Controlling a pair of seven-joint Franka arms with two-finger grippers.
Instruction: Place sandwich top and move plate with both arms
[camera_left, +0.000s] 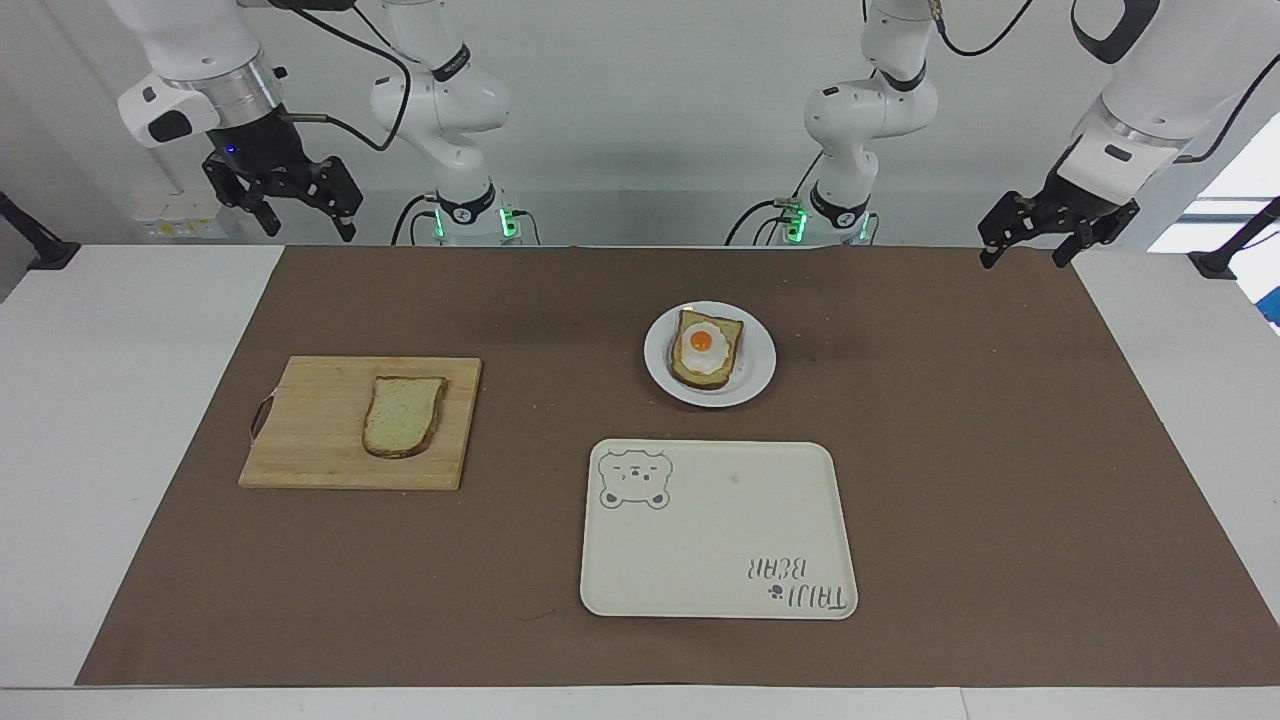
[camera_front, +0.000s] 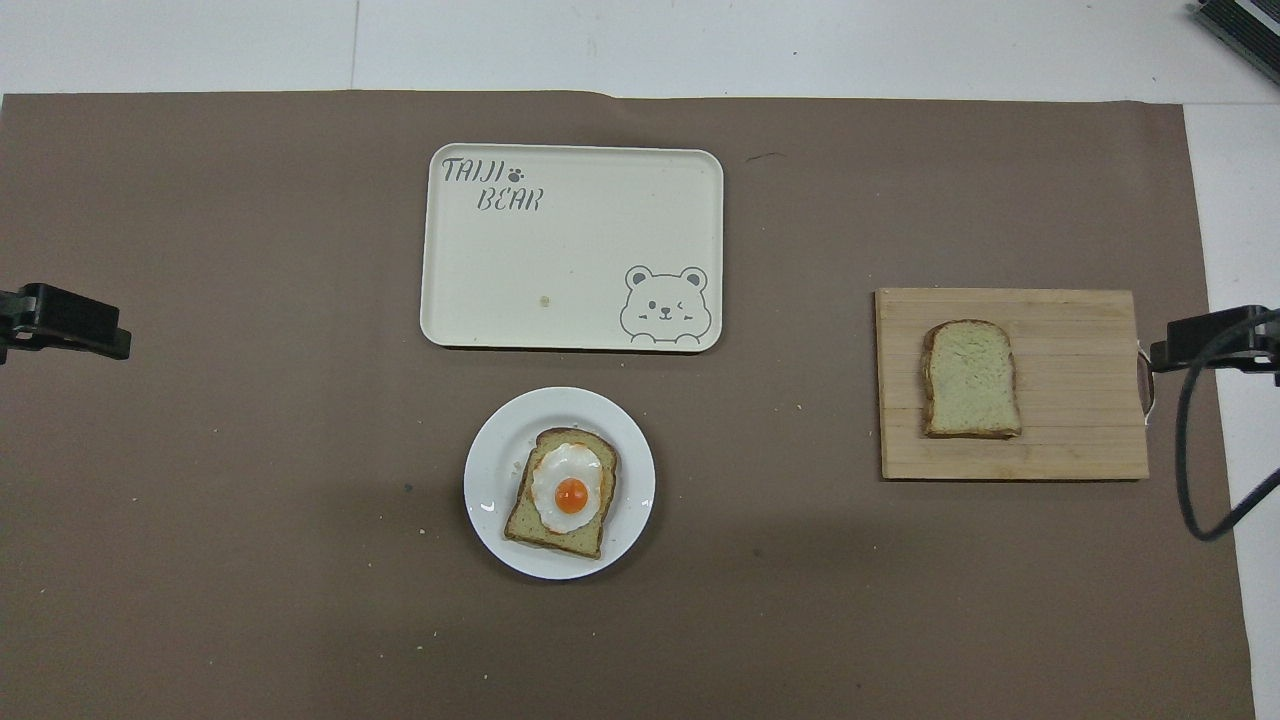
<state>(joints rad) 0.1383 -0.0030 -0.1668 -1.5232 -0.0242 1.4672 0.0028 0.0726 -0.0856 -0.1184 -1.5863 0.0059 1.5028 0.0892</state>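
Note:
The sandwich top (camera_left: 403, 414) (camera_front: 970, 378), a plain tan slice with a brown crust, lies flat on a wooden cutting board (camera_left: 310, 440) (camera_front: 1075, 420) toward the right arm's end. The small white plate (camera_left: 760, 365) (camera_front: 488, 465) sits mid-table and carries a toast slice with a fried egg (camera_left: 705, 350) (camera_front: 565, 492). My right gripper (camera_left: 308, 228) (camera_front: 1205, 340) hangs open and empty high over the table edge by the board's handle end. At the other end of the mat, high over its edge, my left gripper (camera_left: 1023, 258) (camera_front: 70, 322) also hangs open and empty.
A cream rectangular tray with a bear drawing (camera_left: 715, 530) (camera_front: 570, 250) lies just farther from the robots than the plate. A brown mat (camera_left: 950, 450) covers most of the white table. A black cable (camera_front: 1195, 470) loops down from the right arm.

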